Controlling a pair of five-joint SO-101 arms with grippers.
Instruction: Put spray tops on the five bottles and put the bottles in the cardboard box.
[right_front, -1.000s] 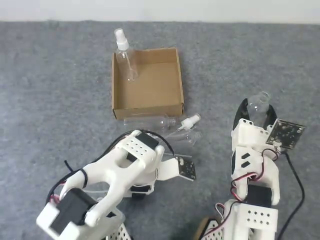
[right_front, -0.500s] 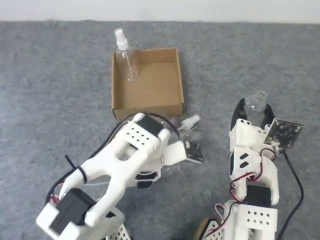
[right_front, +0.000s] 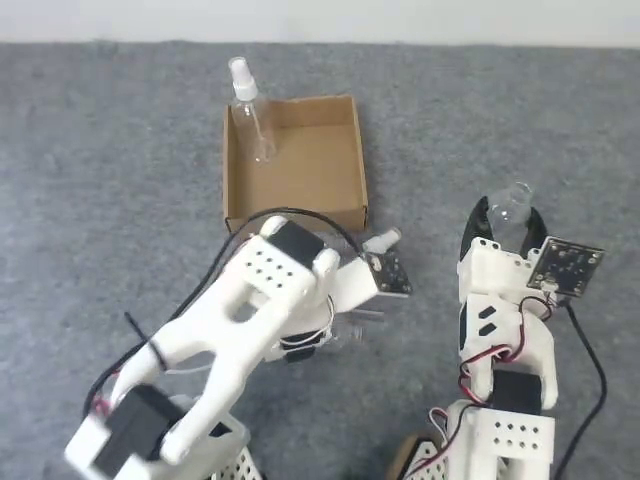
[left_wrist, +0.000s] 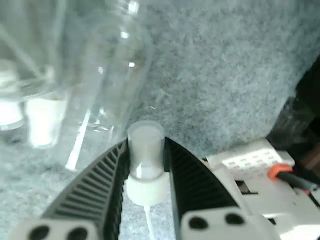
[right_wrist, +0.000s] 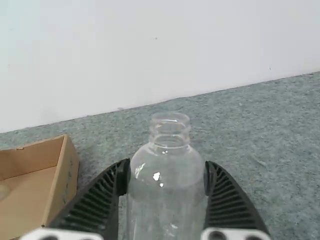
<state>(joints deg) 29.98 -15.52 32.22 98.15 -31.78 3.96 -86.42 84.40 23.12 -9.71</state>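
My left gripper (left_wrist: 145, 144) is shut on a white spray top (left_wrist: 145, 165), whose thin dip tube (left_wrist: 148, 220) hangs out behind the fingers. It hovers just over clear bottles (left_wrist: 107, 70) lying on the carpet. In the high view the left arm (right_front: 270, 290) stretches to the front wall of the cardboard box (right_front: 345, 160) and covers those lying bottles; one white spray head (right_front: 382, 241) pokes out beside it. My right gripper (right_wrist: 167, 175) is shut on an upright clear bottle (right_wrist: 167, 195) with an open neck, right of the box (right_wrist: 35, 180). A capped bottle (right_front: 250, 115) leans in the box's far left corner.
Grey carpet covers the table, with a white wall (right_wrist: 150, 45) along its far edge. A white part of my own arm with an orange piece (left_wrist: 260, 162) shows beside the left gripper. Open carpet lies left of the box and between the two arms.
The left arm has swung forward and right with the spray top, up to the box's front, now covering the lying bottles. The right arm stays put, bottle slightly shifted.
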